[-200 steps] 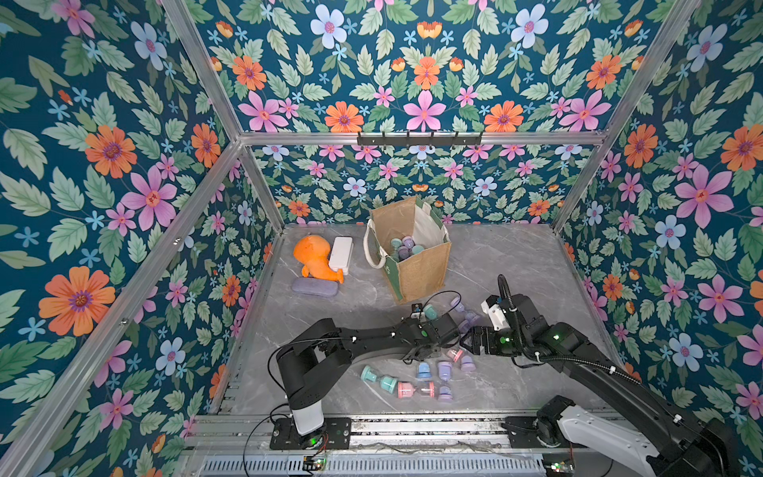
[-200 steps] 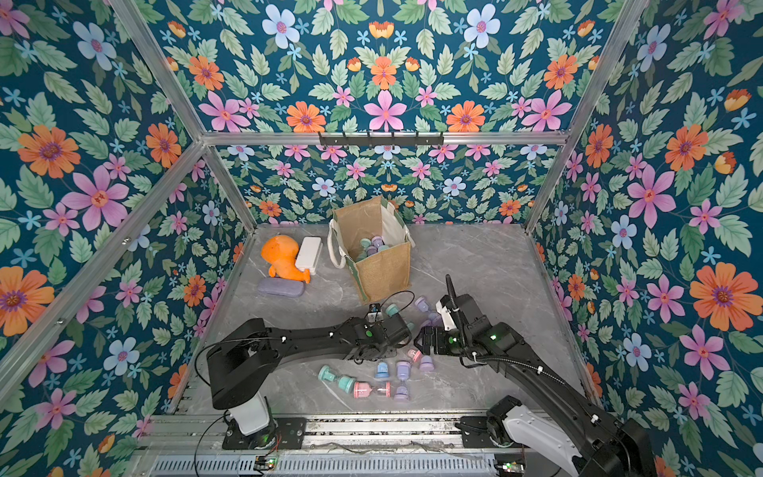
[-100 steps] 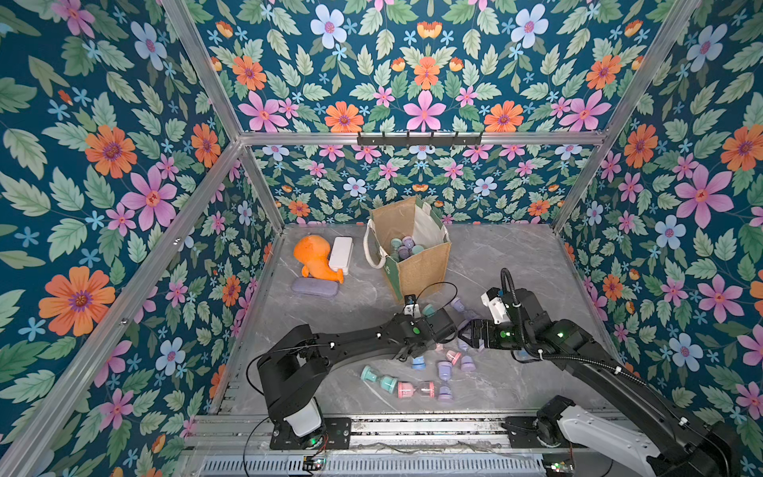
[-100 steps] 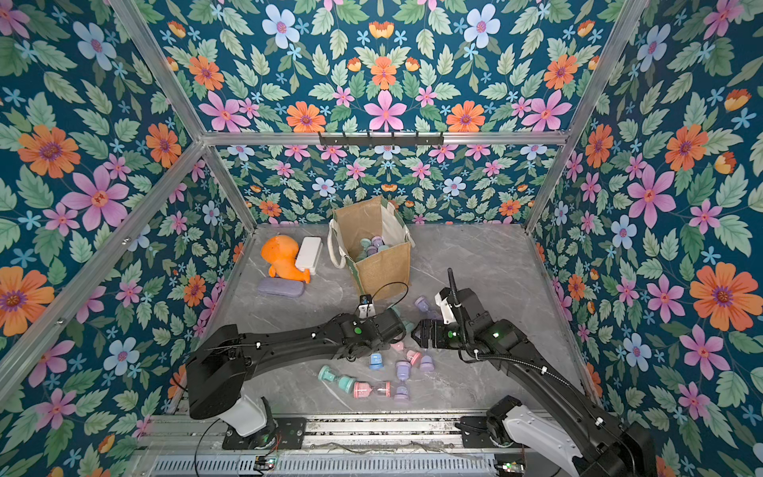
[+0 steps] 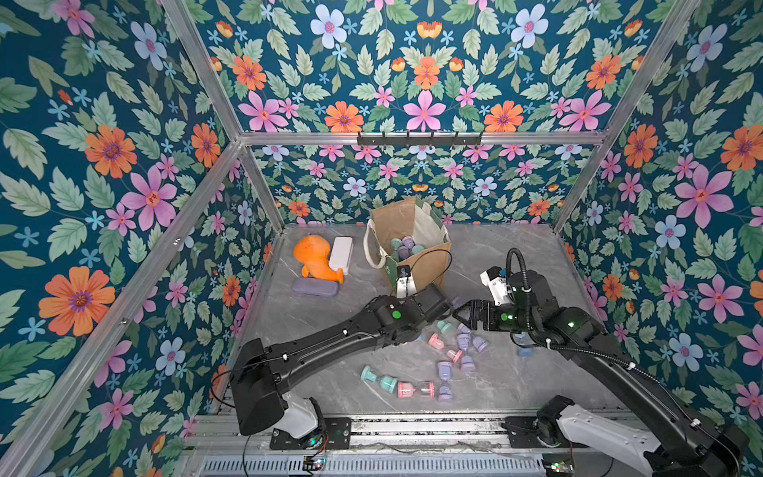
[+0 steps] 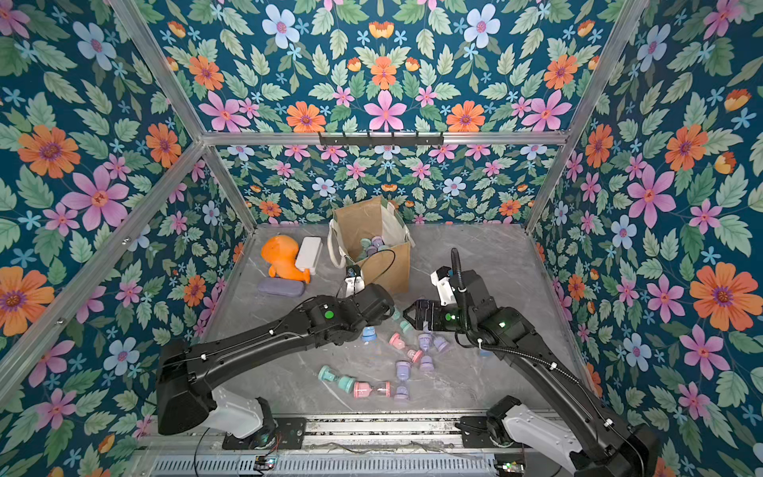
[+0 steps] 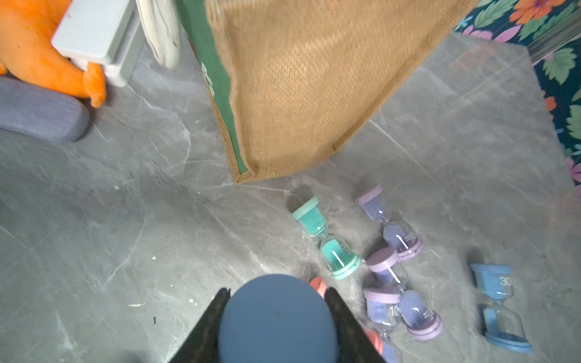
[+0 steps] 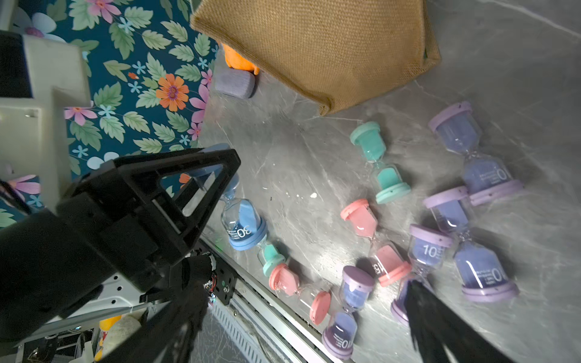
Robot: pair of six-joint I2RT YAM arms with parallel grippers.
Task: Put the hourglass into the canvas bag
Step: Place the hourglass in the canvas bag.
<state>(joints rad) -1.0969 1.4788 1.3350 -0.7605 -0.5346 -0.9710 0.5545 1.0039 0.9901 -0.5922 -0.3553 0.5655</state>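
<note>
- Grey marbled tabletop (image 5: 516, 256) inside floral walls. The canvas bag (image 5: 429, 272) stands open toward the back, with several teal and purple bagged hourglasses (image 5: 406, 247) already down in it.
- The left gripper (image 7: 276, 290) is pinching a blue hourglass (image 7: 276, 320), one end cap facing its wrist camera. It looks lifted off the surface, well up and just in front of the bag, not yet over the opening.
- The right gripper (image 5: 459, 314) hangs spread wide and empty, close beside the left one, above the pile.
- Loose hourglasses (image 5: 464, 340) in pink, purple and teal, plus a second blue one (image 7: 500, 309), lie scattered on the table in front of the bag.
- My reading is that the job is partway through: some are bagged and one is in hand. That one needs raising over the rim and releasing, and many are left on the table.
- An orange plush toy (image 5: 316, 260), a white box (image 5: 340, 254) and a grey case (image 5: 314, 287) sit off to the side, untouched.
</note>
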